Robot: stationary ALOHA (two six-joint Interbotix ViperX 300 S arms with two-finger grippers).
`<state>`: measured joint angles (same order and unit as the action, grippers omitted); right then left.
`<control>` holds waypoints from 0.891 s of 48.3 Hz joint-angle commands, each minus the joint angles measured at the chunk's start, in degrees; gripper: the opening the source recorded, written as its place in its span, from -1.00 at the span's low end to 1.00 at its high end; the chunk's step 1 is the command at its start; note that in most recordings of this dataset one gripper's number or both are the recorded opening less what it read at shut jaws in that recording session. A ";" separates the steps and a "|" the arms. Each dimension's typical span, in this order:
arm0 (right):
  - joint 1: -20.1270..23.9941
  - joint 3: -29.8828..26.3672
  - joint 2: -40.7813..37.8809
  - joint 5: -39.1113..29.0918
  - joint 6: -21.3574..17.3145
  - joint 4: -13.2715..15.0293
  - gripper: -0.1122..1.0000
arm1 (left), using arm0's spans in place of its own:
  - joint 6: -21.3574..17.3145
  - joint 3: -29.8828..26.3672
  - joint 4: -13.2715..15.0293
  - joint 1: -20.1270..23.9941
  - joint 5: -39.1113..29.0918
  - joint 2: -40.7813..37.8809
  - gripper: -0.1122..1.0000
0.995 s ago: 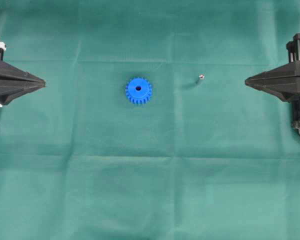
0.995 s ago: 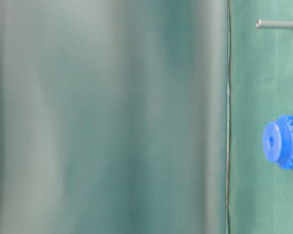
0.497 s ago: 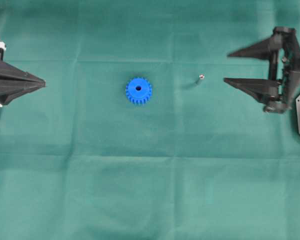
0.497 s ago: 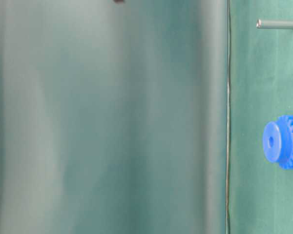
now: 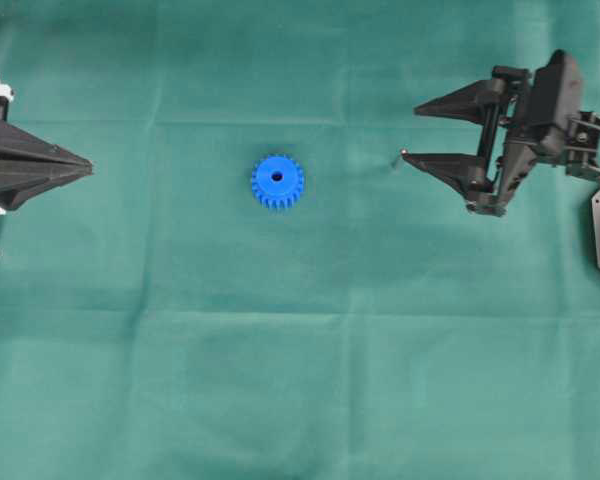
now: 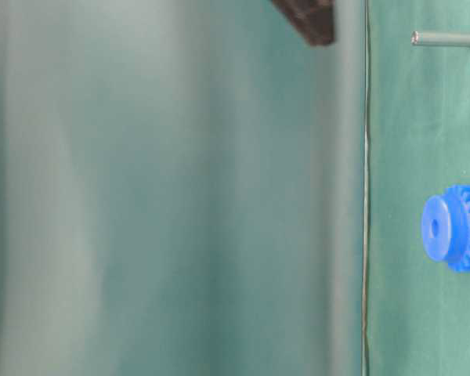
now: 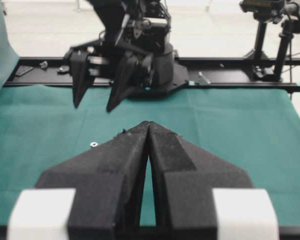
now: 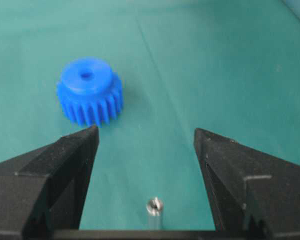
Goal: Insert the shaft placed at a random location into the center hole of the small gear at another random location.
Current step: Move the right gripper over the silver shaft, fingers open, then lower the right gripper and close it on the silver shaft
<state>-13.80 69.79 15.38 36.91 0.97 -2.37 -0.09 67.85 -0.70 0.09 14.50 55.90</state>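
A bright blue plastic small gear (image 5: 277, 182) sits flat on the bench (image 5: 300, 350), which is draped in a matte green cloth with faint fold creases. The gear is a toothed wheel with a smooth raised round hub, and the center hole (image 5: 277, 177) shows as a small dark circle through its middle. To the right of it, well apart, stands the shaft (image 5: 404, 154), a thin silvery-grey metal pin whose shiny round end catches the light; in the right wrist view it stands upright on the cloth, low in the gap between the two black fingers.

The right gripper (image 5: 410, 133) reaches in from the right edge with its fingers spread wide and released, grasping nothing; each is a black, tapered wedge with a slightly grainy face. In the overhead view the shaft lies just at the tip of the nearer finger.

The left gripper (image 5: 88, 168) rests at the left edge, its two wedge-shaped fingers clenched together into a single point, holding nothing.
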 commanded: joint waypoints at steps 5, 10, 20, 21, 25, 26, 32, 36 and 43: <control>-0.53 -0.62 -5.80 4.83 0.62 -1.67 0.62 | -0.09 -1.41 -0.18 0.00 -0.09 -0.53 -0.80; -0.44 -0.70 -8.61 6.59 0.62 -2.37 0.62 | -0.09 -1.41 -0.18 0.00 -0.26 -0.53 -0.80; -0.44 -1.05 -13.27 8.70 0.44 -3.34 0.61 | -0.09 -1.41 -0.18 0.00 -0.70 -0.53 -0.80; -0.44 -1.05 -13.54 8.79 0.44 -3.34 0.61 | -0.09 -1.41 -0.18 0.00 -0.70 -0.53 -0.80; -0.44 -1.23 -14.33 8.96 0.35 -3.43 0.61 | -0.09 -1.32 -0.18 0.00 -0.88 -0.53 -0.80; -0.44 -1.23 -14.50 8.96 0.26 -3.43 0.61 | -0.09 -1.41 -0.18 0.00 -0.97 -0.53 -0.80; -0.44 -1.41 -15.03 8.96 0.00 -3.43 0.61 | -0.09 -1.41 -0.18 0.00 -1.32 -0.53 -0.80; -0.44 -1.41 -15.56 8.88 -0.09 -3.43 0.61 | -0.09 -1.41 -0.18 0.09 -1.49 -0.53 -0.80; -0.44 -1.41 -16.26 8.88 -0.18 -3.43 0.61 | -0.09 -1.32 -0.18 0.35 -1.67 -0.53 -0.80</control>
<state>-13.97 69.17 -1.05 44.91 0.88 -5.63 -0.09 67.85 -0.79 0.09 12.57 55.81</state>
